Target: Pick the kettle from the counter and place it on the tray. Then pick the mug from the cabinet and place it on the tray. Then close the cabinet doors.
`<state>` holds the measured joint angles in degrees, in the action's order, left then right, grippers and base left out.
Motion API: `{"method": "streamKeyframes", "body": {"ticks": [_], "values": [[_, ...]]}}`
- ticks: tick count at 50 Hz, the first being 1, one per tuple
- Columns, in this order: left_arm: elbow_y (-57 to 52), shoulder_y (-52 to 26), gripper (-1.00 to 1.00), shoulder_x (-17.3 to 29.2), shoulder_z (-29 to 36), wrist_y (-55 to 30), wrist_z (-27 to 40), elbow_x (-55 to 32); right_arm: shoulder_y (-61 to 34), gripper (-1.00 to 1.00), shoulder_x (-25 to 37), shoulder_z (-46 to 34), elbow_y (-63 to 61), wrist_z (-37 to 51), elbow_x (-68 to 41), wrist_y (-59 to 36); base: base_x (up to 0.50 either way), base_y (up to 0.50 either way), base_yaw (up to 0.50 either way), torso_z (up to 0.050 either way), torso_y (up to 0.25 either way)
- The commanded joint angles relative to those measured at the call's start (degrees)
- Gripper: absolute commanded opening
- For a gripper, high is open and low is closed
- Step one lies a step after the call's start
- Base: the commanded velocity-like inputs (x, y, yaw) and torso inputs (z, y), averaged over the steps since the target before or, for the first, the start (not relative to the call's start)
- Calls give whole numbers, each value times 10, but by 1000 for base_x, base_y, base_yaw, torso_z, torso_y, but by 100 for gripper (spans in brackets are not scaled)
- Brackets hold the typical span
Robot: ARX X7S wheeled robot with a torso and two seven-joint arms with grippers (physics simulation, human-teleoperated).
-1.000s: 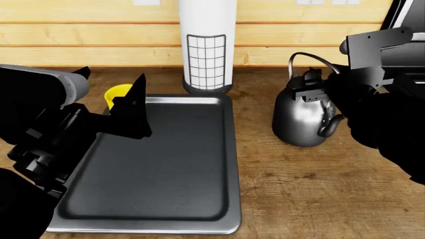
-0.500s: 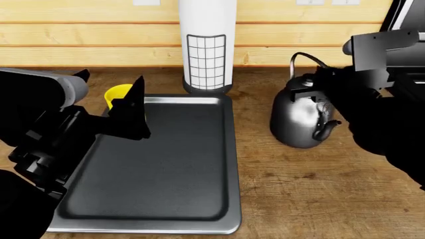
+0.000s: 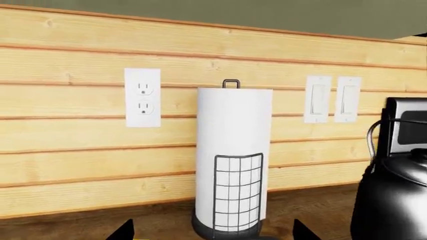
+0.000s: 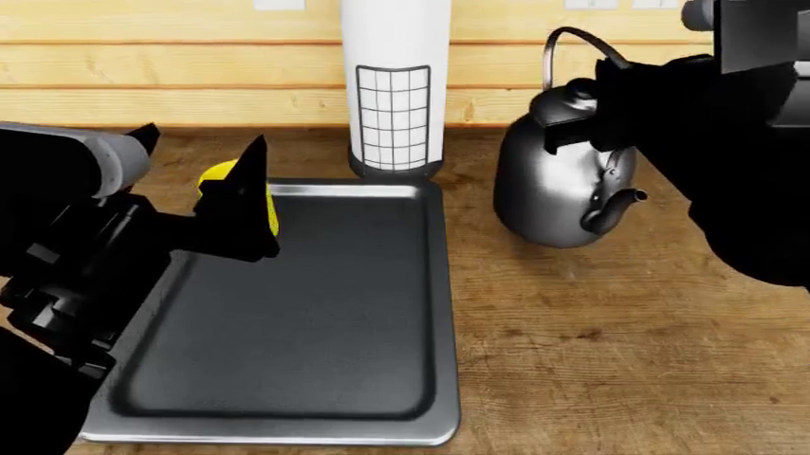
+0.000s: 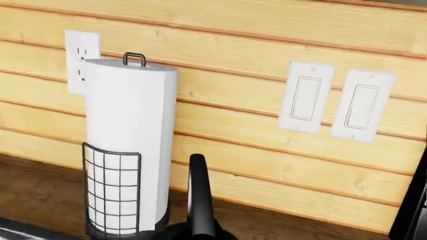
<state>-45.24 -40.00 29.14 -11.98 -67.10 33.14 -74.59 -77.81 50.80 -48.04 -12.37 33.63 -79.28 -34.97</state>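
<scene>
Kettle (image 4: 557, 185) has gone up and a bit left since a second ago, it sat lower on the table (image 4: 608, 351) by the right arm and now looks raised, up against the wood wall. Right gripper (image 4: 589, 118) is clenched on the kettle near the lid knob, with the arched wire handle poking up above it. Spout points right. It's still off to the right of the tray (image 4: 437, 313), not over it. Left gripper (image 4: 247, 213) hangs over the tray's far left corner and has barely budged; can't tell if it's grasping anything. Yellow mug (image 4: 226, 175) peeks out right behind it. Paper towel roll (image 4: 395, 85) stands behind the tray, between the two arms
</scene>
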Motion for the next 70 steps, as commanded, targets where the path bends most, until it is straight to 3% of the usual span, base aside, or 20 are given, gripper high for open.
{"method": "streamKeyframes", "body": {"ticks": [1, 27, 46, 70], "values": [[-5, -15, 100, 15, -18, -4, 32, -48, -64, -100, -29, 5, -62, 19, -16, -47, 0, 0, 0, 0, 0], [-19, 28, 100, 52, -75, 20, 22, -68, -69, -100, -225, -53, 40, -23, 32, -28, 0, 0, 0, 0, 0], [-18, 53, 100, 60, -90, 33, 9, -58, -21, -100, -290, -77, 74, -52, 52, 11, 0, 0, 0, 0, 1], [-16, 84, 100, 62, -99, 50, -18, -30, 13, -100, -319, -95, 113, -78, 75, 37, 0, 0, 0, 0, 1]]}}
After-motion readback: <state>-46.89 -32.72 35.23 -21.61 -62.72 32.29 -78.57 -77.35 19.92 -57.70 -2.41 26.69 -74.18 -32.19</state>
